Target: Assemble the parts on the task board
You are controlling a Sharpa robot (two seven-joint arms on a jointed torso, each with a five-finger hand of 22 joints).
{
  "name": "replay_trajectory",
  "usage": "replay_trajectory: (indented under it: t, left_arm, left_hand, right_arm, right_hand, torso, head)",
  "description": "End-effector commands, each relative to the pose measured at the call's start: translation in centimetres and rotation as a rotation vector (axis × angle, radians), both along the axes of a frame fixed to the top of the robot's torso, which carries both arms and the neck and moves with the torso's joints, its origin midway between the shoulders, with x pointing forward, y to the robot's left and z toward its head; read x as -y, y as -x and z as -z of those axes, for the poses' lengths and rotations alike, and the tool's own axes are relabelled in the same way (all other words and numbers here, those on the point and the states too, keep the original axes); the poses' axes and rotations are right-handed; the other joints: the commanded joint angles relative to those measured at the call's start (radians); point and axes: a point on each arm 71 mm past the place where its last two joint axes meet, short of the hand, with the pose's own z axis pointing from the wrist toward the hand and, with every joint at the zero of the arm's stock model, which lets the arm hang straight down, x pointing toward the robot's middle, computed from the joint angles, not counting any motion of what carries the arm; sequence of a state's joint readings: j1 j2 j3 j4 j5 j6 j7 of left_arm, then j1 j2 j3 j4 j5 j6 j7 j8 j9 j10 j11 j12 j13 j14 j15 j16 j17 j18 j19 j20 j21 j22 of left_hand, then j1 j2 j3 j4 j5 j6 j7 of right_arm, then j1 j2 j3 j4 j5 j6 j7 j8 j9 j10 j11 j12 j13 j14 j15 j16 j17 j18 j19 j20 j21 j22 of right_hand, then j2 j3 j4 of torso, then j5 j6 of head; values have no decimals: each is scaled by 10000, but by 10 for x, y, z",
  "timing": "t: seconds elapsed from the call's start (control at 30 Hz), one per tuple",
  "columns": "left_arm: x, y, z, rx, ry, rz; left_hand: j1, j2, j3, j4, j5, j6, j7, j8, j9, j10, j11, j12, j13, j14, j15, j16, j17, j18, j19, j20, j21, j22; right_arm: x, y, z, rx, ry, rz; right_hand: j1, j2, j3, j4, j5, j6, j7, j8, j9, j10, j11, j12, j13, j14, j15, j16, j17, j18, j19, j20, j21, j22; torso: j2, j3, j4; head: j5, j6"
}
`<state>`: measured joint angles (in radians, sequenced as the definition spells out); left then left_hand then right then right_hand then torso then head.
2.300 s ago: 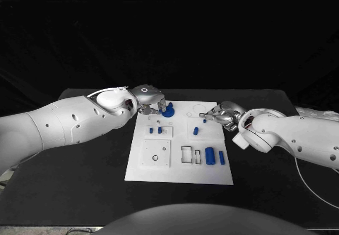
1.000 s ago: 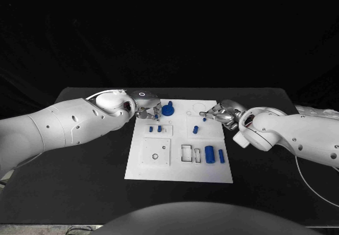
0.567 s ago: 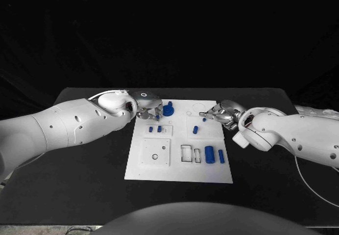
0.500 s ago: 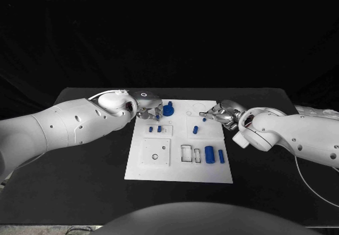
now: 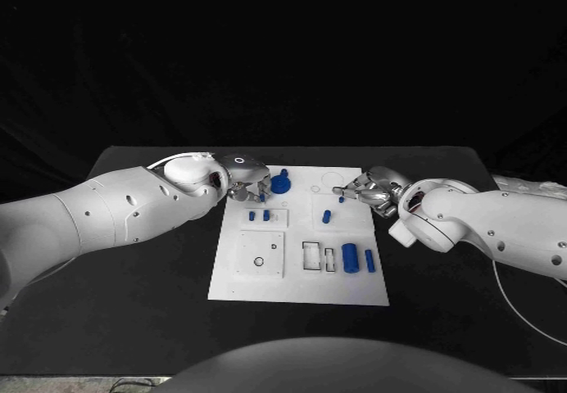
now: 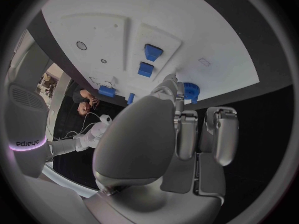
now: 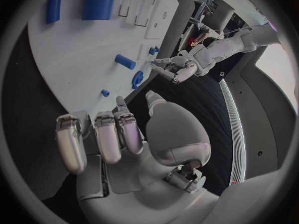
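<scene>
Parts on the white task board (image 5: 237, 286), which lies in the middle of the black surface (image 5: 142, 327), are described from the near end outward. A large blue cylinder (image 5: 350, 259) and a thin blue bar (image 5: 369, 262) are seen lying beside two rectangular recesses. Farther back, two small blue pegs (image 5: 259, 216) are set in a raised plate, and a blue pin (image 5: 328, 217) is found to their right. At the far end a blue gear (image 5: 281, 185) is placed, with a small blue piece (image 5: 342, 200) near the right hand (image 5: 369, 190). The left hand (image 5: 246, 182) is held just beside the gear with its fingers (image 6: 187, 134) curled and a small blue piece grasped. The right hand's fingers (image 7: 112, 134) are curled loosely above the board; whether anything is grasped cannot be told.
</scene>
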<state>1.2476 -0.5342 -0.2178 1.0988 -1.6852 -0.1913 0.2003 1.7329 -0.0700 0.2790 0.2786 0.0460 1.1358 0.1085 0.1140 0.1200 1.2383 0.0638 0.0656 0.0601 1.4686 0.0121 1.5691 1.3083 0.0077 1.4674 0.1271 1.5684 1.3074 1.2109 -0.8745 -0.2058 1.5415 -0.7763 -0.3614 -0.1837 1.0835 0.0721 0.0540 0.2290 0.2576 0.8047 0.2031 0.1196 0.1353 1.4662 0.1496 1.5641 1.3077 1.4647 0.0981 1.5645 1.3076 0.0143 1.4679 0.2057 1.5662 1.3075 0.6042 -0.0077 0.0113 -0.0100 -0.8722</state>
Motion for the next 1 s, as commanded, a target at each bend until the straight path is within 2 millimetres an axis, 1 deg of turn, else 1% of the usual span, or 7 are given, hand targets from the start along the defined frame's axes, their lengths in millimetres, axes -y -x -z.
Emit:
replay_trajectory:
  t: [0.03,0.23,0.37,0.47,0.53,0.73,1.0]
  left_arm:
    - [3,2,3,-152,-71,219]
    - [5,3,3,-103,93,282]
    - [5,4,3,-117,207,280]
    - [5,3,3,-136,226,253]
    - [4,3,4,-157,201,239]
    - [3,2,4,-117,24,240]
    - [2,1,4,23,20,222]
  left_hand:
    - [60,3,75,0,30,-13,-21,37,-4,-19,-91,-46,8,1022,-6,17,2625,-77,1034,-50,24,2634]
    - [59,2,77,3,30,-15,-21,34,-4,-25,-91,-48,8,1022,-6,17,2625,-77,1034,-50,24,2634]
    - [57,2,78,4,30,-15,-19,34,-4,-25,-90,-48,8,1022,-6,17,2625,-77,1034,-50,24,2634]
    - [54,3,79,8,30,-15,-16,32,-5,-28,-88,-48,8,1022,-6,17,2625,-77,1034,-51,24,2634]
    - [54,2,79,8,29,-16,-16,31,-5,-29,-87,-49,8,1022,-6,17,2625,-77,1034,-51,24,2634]
    - [62,1,91,5,30,-21,-19,24,-8,-44,-89,-52,8,1022,-5,17,2625,-77,1034,-51,24,2634]
    - [62,1,91,5,30,-21,-19,24,-8,-44,-89,-52,8,1022,-5,17,2625,-77,1034,-51,24,2634]
  right_arm:
    - [-1,1,1,-68,17,-129]
    - [-1,1,1,-76,23,-128]
    - [-1,1,1,-81,29,-124]
    - [-1,1,1,-97,33,-133]
    - [-1,1,1,-106,35,-140]
    - [-2,1,1,-121,40,-148]
    - [-1,1,1,-151,63,-132]
  right_hand:
    - [1,80,-64,7,55,78,233,56,13,1046,88,67,2631,1061,42,63,2632,-143,1029,57,46,2633]
    - [1,80,-64,7,55,78,233,56,13,1046,88,67,2631,1061,42,63,2632,-143,1029,57,46,2633]
    - [1,80,-64,7,55,78,233,56,13,1046,88,67,2631,1061,42,63,2632,-143,1029,57,46,2633]
    - [1,80,-64,7,55,78,233,56,13,1046,88,67,2631,1061,42,63,2632,-143,1029,57,46,2633]
    - [1,80,-64,7,55,78,233,56,13,1046,88,67,2631,1061,42,63,2632,-143,1029,57,46,2633]
    - [1,80,-64,7,55,78,233,56,13,1046,88,67,2631,1061,42,63,2632,-143,1029,57,46,2633]
    - [1,80,-64,7,55,78,233,56,13,1046,88,67,2631,1061,42,63,2632,-143,1029,57,46,2633]
  torso:
    - [9,-14,8]
    - [10,-7,6]
    - [10,-13,11]
    - [2,2,1]
    - [3,5,2]
    - [-7,7,-2]
    - [-2,1,-4]
  head:
    - [-36,-5]
    - [-36,-5]
    - [-41,-5]
    - [-22,-5]
    - [-24,-5]
    - [-15,-5]
    - [-28,-5]
